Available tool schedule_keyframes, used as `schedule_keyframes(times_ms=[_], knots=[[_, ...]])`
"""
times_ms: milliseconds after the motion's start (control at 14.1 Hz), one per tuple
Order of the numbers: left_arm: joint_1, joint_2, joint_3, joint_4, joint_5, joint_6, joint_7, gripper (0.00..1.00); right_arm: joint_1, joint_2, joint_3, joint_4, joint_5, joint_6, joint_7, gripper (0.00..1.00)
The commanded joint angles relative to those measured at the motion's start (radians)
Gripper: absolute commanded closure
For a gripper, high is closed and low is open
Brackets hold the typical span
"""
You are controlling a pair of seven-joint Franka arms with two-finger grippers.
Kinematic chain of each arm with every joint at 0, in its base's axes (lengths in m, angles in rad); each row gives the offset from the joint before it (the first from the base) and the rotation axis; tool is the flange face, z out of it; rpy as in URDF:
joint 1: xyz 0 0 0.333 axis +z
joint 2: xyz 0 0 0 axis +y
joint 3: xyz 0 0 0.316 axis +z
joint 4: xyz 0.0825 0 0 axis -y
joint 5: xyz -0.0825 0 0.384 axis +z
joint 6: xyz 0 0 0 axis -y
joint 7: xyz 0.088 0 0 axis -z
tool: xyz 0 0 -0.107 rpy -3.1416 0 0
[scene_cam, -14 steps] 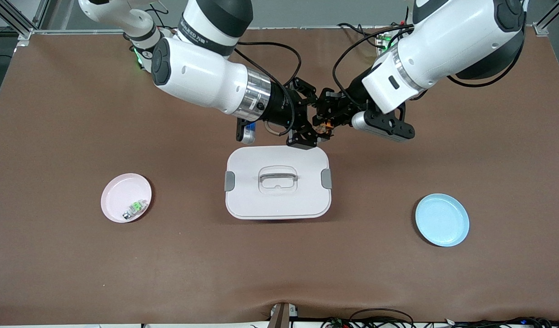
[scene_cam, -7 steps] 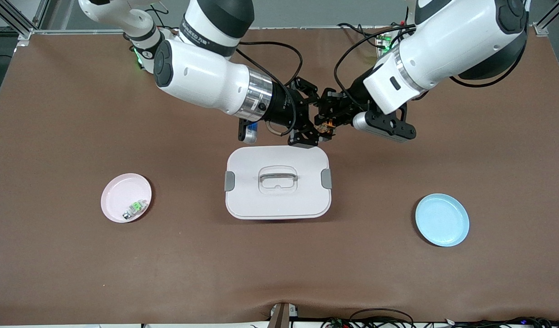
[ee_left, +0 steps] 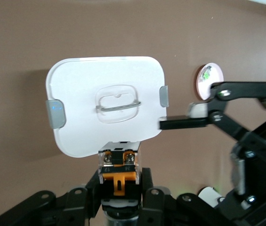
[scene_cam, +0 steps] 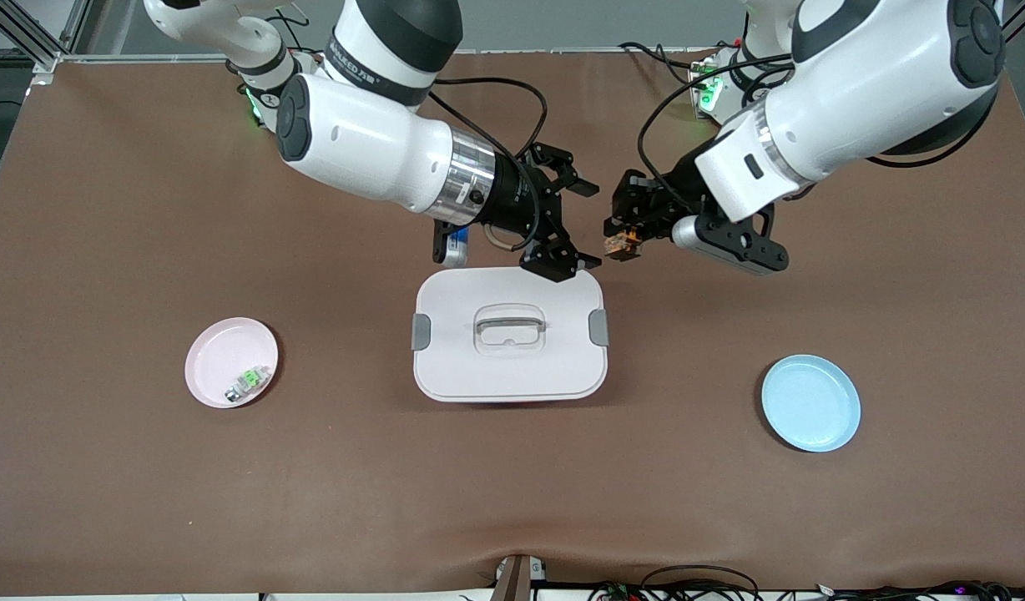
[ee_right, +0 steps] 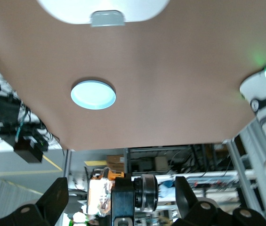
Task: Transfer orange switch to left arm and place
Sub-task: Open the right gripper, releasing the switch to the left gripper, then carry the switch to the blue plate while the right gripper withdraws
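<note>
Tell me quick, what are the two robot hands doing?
Left gripper: shut, holding the orange switch.
Right gripper: open, holding nothing, above the box edge.

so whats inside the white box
Nothing can be told: the box sits shut on the table, its lid with the grey handle and side clasps covering the inside. Nothing rests on top; the right gripper hangs open over its edge.

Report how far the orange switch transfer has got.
Done: the handover. The right hand is open and holds nothing, over the table by the box edge. In hand: the left hand is shut on the orange switch, in the air clear of the box. Left: setting it down, probably on the blue plate, which holds nothing yet.
</note>
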Motion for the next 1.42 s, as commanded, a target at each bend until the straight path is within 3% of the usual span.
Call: schedule_keyframes(times_ms=[0,142,426,995,1350], knots=[[0.056,-0.005,0.001,-0.002,0.013,-0.091,0.048,1.0,-0.051,0.003,0.002,0.022,0.0,-0.105,-0.218,0.0],[0.08,-0.004,0.001,-0.005,0.08,-0.129,0.087,1.0,-0.084,-0.004,0.0,0.019,-0.038,-0.192,-0.42,0.0],[0.161,0.002,0.001,-0.037,0.174,-0.162,0.169,1.0,-0.16,-0.035,0.0,0.019,-0.196,-0.378,-0.71,0.0],[0.29,0.031,0.001,-0.137,0.398,-0.154,0.412,1.0,-0.203,-0.069,0.0,0.018,-0.647,-0.525,-1.36,0.0],[0.373,0.1,0.001,-0.174,0.476,-0.09,0.518,1.0,-0.277,-0.089,-0.001,0.018,-0.795,-0.581,-1.826,0.0]])
